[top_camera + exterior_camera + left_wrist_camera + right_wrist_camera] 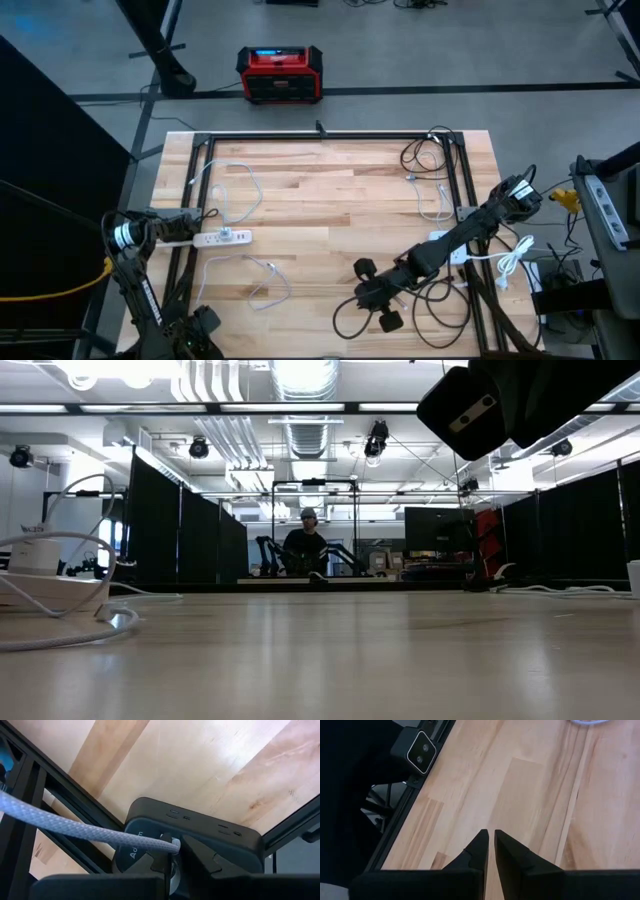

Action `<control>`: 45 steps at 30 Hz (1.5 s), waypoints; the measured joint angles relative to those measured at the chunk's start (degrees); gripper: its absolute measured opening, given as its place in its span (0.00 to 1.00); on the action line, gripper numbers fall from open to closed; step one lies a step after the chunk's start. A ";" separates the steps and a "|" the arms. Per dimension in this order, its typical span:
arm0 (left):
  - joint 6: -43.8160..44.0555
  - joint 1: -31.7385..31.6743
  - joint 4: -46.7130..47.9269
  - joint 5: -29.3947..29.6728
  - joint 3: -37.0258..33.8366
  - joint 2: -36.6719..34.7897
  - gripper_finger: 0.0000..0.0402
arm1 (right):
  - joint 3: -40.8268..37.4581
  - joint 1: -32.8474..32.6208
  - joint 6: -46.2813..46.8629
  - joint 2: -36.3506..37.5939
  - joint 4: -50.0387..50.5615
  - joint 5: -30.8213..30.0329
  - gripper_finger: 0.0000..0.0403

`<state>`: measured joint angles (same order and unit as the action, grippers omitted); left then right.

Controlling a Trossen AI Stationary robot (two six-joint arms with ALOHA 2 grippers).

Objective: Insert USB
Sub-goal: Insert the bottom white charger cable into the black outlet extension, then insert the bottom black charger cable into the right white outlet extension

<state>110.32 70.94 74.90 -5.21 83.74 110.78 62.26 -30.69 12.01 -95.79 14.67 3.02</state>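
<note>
The left gripper sits at the table's near-left corner, arm reaching in low, fingers nearly together around the end of a white braided cable. The plug itself is hidden between them. Just beyond lies a black box with small ports. The right gripper, near five o'clock, hovers above bare wood, narrowly closed and empty.
</note>
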 joint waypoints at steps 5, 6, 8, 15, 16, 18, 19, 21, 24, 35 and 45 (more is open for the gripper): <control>-0.02 -0.63 1.05 0.12 -0.05 -0.19 0.07 | 0.00 -0.28 0.00 0.00 0.00 0.02 0.04; -0.02 -0.92 1.40 0.23 -0.12 -0.40 0.07 | 0.00 -0.34 0.00 0.00 0.00 0.02 0.04; -0.35 -1.25 2.71 0.27 -0.31 -0.81 0.09 | -0.02 -0.34 -0.01 0.00 -0.01 0.01 0.04; -0.88 -1.91 5.24 0.31 -0.26 -3.52 0.21 | 0.00 -0.45 -0.02 0.00 -0.01 0.01 0.04; -0.87 -2.00 5.32 0.50 -0.26 -3.86 0.23 | -0.02 -0.45 -0.03 0.00 0.01 0.01 0.04; -0.92 -2.28 5.60 0.97 -0.20 -4.71 0.27 | -0.02 -0.45 -0.07 0.00 0.01 0.01 0.04; -0.98 -2.49 5.75 1.07 -0.20 -5.17 0.29 | -0.02 -0.45 -0.07 0.00 -0.01 0.01 0.04; -1.17 -2.94 6.16 1.18 -0.16 -6.23 0.32 | -0.02 -0.42 -0.09 0.00 0.01 0.01 0.04; -2.52 -3.68 6.56 1.15 -0.13 -8.14 0.36 | -0.02 -0.43 -0.11 0.00 0.01 0.01 0.04; -5.21 -9.11 10.71 -5.64 -0.04 -18.02 0.44 | -0.02 -0.42 -0.10 0.00 0.00 0.01 0.04; -5.39 -17.73 15.16 -14.15 0.00 -28.54 0.34 | -0.02 -0.42 -0.66 0.00 1.26 0.02 0.04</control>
<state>104.93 53.21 90.06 -19.37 83.74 82.25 62.24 -31.11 11.35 -95.79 15.93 3.04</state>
